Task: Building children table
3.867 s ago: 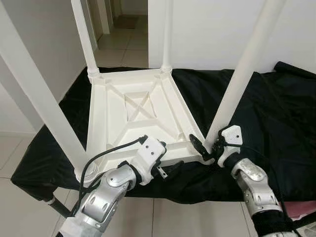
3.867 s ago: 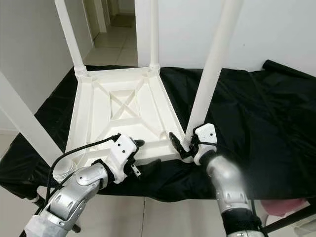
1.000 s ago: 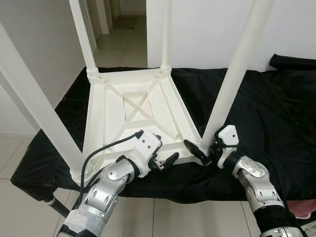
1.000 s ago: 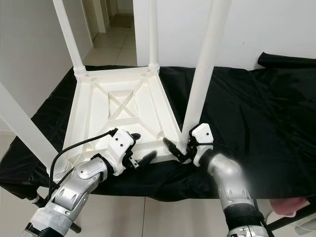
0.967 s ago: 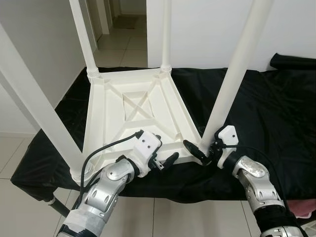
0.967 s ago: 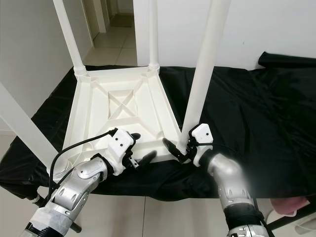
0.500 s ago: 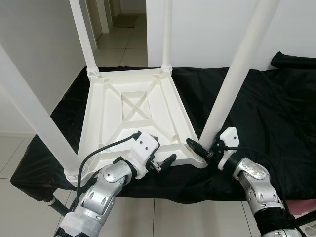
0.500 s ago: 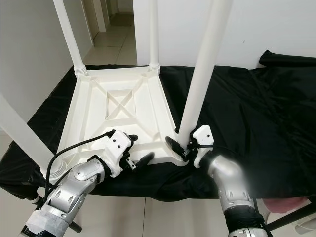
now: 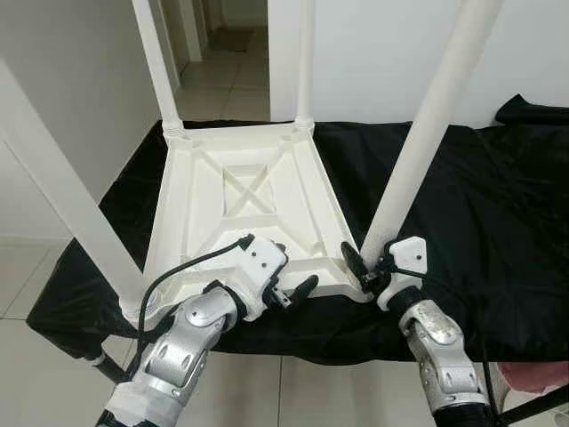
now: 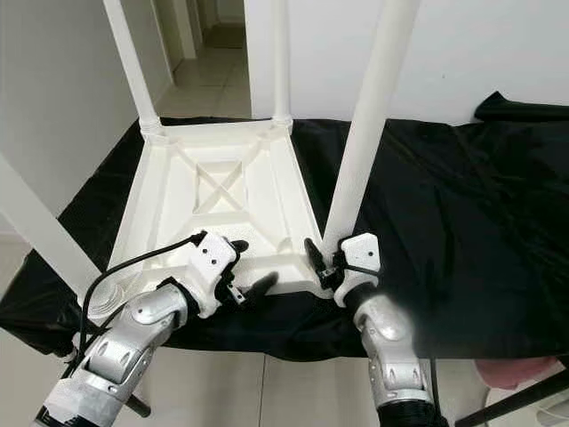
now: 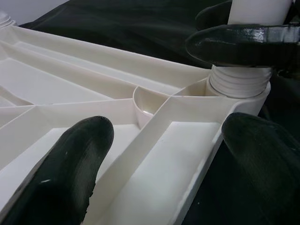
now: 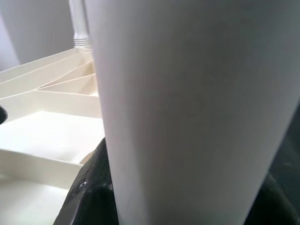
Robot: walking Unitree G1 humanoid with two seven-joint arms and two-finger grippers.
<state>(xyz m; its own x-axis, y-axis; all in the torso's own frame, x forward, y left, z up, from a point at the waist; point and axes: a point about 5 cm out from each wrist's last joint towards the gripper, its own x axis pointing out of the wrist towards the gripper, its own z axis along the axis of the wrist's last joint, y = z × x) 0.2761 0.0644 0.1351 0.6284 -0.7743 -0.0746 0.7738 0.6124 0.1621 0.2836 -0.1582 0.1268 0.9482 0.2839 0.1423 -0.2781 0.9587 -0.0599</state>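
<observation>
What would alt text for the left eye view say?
A white children's table lies upside down on a black cloth, four legs pointing up. The right gripper clasps the base of the near right leg, while the left gripper straddles the table's near edge, fingers open.

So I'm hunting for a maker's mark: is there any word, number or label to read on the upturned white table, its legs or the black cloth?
None can be read: the table's underside, the leg held by the right gripper and the black cloth bear no print.
</observation>
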